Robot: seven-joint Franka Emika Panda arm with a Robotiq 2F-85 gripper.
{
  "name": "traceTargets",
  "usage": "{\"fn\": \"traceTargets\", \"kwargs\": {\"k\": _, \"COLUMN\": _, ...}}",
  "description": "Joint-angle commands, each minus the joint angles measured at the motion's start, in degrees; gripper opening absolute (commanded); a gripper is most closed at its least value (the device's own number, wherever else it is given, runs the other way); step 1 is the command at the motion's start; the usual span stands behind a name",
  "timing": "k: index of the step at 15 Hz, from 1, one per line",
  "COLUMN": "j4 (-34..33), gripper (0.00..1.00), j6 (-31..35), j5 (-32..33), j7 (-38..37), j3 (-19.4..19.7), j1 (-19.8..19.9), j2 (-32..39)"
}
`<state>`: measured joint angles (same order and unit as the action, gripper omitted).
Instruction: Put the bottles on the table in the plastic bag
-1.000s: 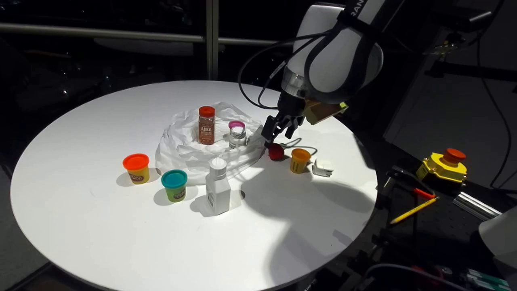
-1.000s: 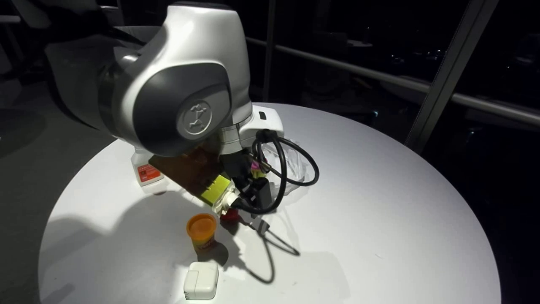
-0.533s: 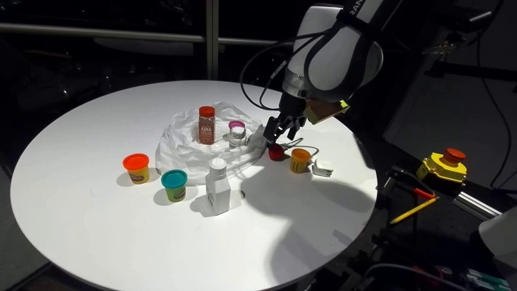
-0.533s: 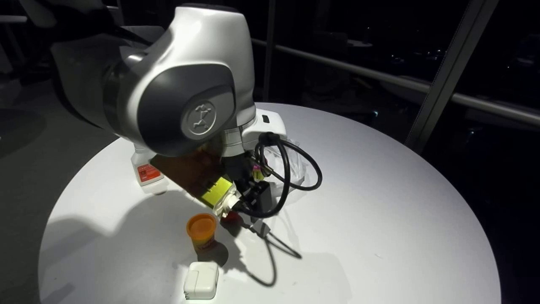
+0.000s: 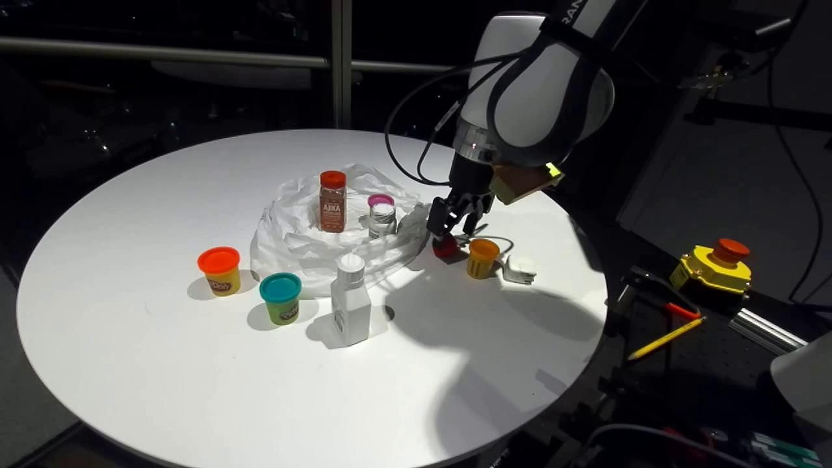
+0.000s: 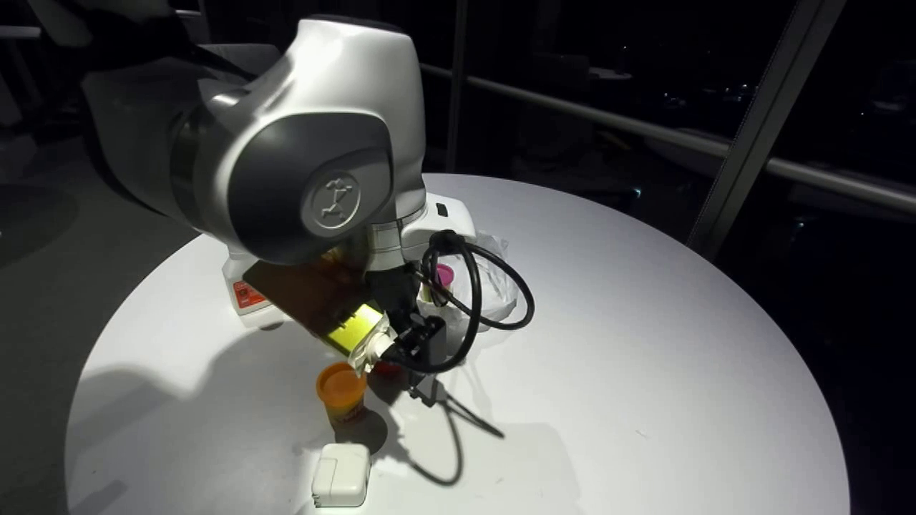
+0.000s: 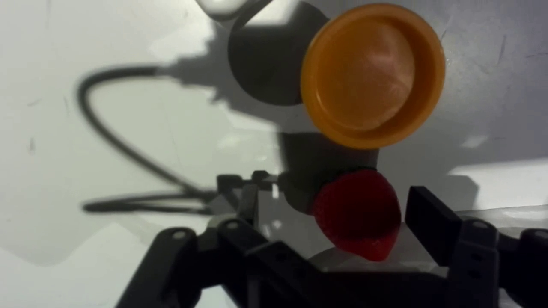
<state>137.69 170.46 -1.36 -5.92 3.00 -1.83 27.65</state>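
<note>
- Gripper point(image 7: 336, 203): jaws spread wide astride red strawberry point(image 7: 359, 216), nothing held; I'd guess so it can pinch both sides.
- Orange tub point(image 7: 372, 77), strawberry's 12 o'clock in wrist view, close by; might get bumped.
- In an exterior view, plastic bag point(image 5: 296, 253) at gripper's 9 o'clock, spread out, presumably for easy drop-in; AJIKA bottle point(image 5: 332, 211), white-capped jar point(image 5: 383, 223) standing inside.
- White bottle point(image 5: 351, 309), teal-lidded pot point(image 5: 282, 299) beyond, both 8 o'clock, upright on surface point(image 5: 214, 377) outside bag, likely still to go in.

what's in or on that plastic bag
Ringed by the plastic bag: the Ajika bottle, a small white-capped bottle and, partly covered behind it, a pink-lidded tub. The bag's folds hide anything beneath.
</note>
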Motion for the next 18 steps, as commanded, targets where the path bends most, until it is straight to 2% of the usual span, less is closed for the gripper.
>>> {"fn": "traceTargets", "kwargs": {"k": 1, "j4": -2.08, "gripper": 0.59, "j6": -0.03, "j5": -0.48, "j7": 0.65, "j3": -0.67, "j1": 0.76, "j2": 1.51}}
{"fn": "traceTargets", "kwargs": {"k": 5, "j4": -3.79, "gripper": 0.27, "j6": -0.17, "j5": 0.25, "j7": 0.33, "j3": 0.44, "j1": -0.24, "j2": 3.32}}
{"fn": "traceTargets", "kwargs": {"k": 8, "j4": -3.33, "gripper": 0.26, "j6": -1.18, "j5": 0.59, "j7": -1.06, "j3": 2.61, "j1": -1.61, "j2": 1.01}}
{"fn": "traceTargets", "kwargs": {"k": 10, "j4": -2.23, "gripper": 0.26, "j6": -3.18, "j5": 2.3, "j7": -3.28, "j3": 7.2, "j1": -5.21, "j2": -3.09}}
{"fn": "traceTargets", "kwargs": {"k": 12, "j4": -1.96, "gripper": 0.26, "j6": -4.32, "j5": 2.7, "j7": -5.86, "j3": 9.2, "j1": -7.68, "j2": -6.01}}
{"fn": "traceTargets", "kwargs": {"k": 14, "j4": -3.27, "gripper": 0.26, "j6": -5.53, "j5": 1.62, "j7": -8.3, "j3": 7.37, "j1": -8.69, "j2": -7.29}}
{"fn": "traceTargets", "kwargs": {"k": 17, "j4": -8.61, "gripper": 0.26, "j6": -7.01, "j5": -1.63, "j7": -9.94, "j3": 1.63, "j1": -7.63, "j2": -5.73}}
{"fn": "traceTargets", "kwargs": {"k": 18, "j4": -11.13, "gripper": 0.26, "j6": -8.0, "j5": -4.59, "j7": -9.81, "j3": -1.61, "j1": -6.27, "j2": -4.18}}
